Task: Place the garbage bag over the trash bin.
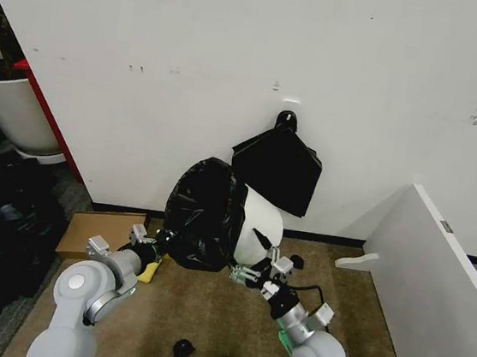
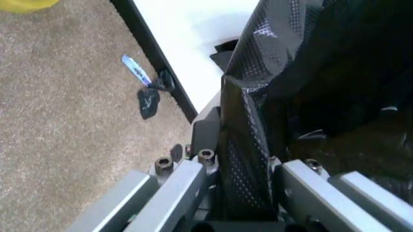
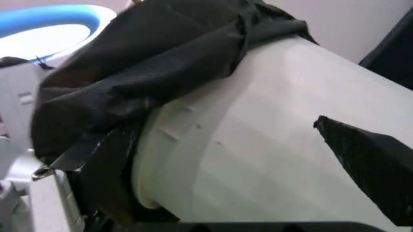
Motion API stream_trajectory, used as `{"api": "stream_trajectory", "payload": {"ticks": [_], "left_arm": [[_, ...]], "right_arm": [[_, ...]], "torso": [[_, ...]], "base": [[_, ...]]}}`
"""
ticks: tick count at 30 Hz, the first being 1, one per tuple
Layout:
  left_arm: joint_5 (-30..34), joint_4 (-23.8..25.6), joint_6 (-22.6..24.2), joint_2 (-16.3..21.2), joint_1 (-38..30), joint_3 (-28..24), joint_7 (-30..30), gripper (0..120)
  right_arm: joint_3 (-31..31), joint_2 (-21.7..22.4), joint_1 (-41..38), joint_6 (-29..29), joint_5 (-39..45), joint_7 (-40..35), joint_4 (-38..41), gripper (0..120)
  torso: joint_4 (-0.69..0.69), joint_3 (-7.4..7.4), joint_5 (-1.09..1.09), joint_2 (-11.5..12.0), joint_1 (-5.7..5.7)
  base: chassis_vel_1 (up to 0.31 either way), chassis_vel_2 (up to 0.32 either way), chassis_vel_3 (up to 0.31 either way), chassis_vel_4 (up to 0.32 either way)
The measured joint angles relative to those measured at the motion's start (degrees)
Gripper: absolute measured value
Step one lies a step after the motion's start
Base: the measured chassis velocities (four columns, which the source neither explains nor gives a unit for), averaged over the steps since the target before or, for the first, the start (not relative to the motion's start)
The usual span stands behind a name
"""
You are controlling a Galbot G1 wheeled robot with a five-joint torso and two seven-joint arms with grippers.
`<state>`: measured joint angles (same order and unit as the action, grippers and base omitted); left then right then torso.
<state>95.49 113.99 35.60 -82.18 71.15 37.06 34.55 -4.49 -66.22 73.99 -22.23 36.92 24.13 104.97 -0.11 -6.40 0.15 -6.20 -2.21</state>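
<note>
Bin [image 1: 259, 224] tilted by the wall [image 1: 235, 57], mouth end raised above the carpet, cream body showing toward the robot's right. Garbage bag [image 1: 206, 214] covering its mouth end, hiding the rim. Left tool [image 1: 159, 244] pinching a fold of the bag, film wedged between its fingers [image 2: 187, 188]. Right tool [image 1: 249, 274] sitting against the bin's side; fingers spread open. Folded black bundle [image 1: 278, 168] hanging on the wall behind.
</note>
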Motion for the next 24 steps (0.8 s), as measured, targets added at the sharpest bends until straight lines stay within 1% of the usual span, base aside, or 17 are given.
{"api": "stream_trajectory", "payload": {"ticks": [3,7,8,11,13,24], "left_arm": [[0.0,-0.1,0.0,-0.1,0.0,0.0,0.1,1],[0.0,0.0,0.0,-0.1,0.3,0.0,0.1,1],[0.0,0.1,0.0,-0.2,0.4,-0.1,0.1,1],[0.0,0.6,0.0,-0.7,1.0,-0.4,0.1,1],[-0.1,1.0,-0.1,-1.0,1.3,-0.7,0.1,1],[-0.1,3.6,0.1,-1.7,2.6,-1.3,0.1,1]], "right_arm": [[-0.1,-0.5,-0.3,-2.3,2.0,2.7,-1.4,100],[0.2,-1.1,-0.3,-3.2,2.5,2.5,-1.5,100],[0.4,-1.3,-0.3,-3.3,2.1,1.8,-1.4,100],[1.1,-2.4,-0.7,-3.2,-3.2,-4.1,-0.7,100],[1.4,-2.9,-1.0,-2.9,-6.0,-6.7,-0.8,100],[1.0,-4.1,-1.5,-2.5,-14.0,-14.5,-3.3,100]], "torso": [[0.00,0.00,0.00,0.0,0.00],[0.00,0.00,-0.01,0.0,0.00],[0.00,0.00,-0.01,0.0,0.00],[0.00,0.00,-0.01,0.0,0.00],[0.00,0.00,-0.01,0.0,0.00],[0.00,0.00,0.00,0.0,0.00]], "base": [[0.000,0.000,0.000,0.000],[0.000,0.000,0.000,0.000],[0.000,0.000,0.000,0.000],[0.000,0.000,0.000,0.000],[0.000,0.000,0.000,0.000],[0.000,0.000,0.000,0.000]]}}
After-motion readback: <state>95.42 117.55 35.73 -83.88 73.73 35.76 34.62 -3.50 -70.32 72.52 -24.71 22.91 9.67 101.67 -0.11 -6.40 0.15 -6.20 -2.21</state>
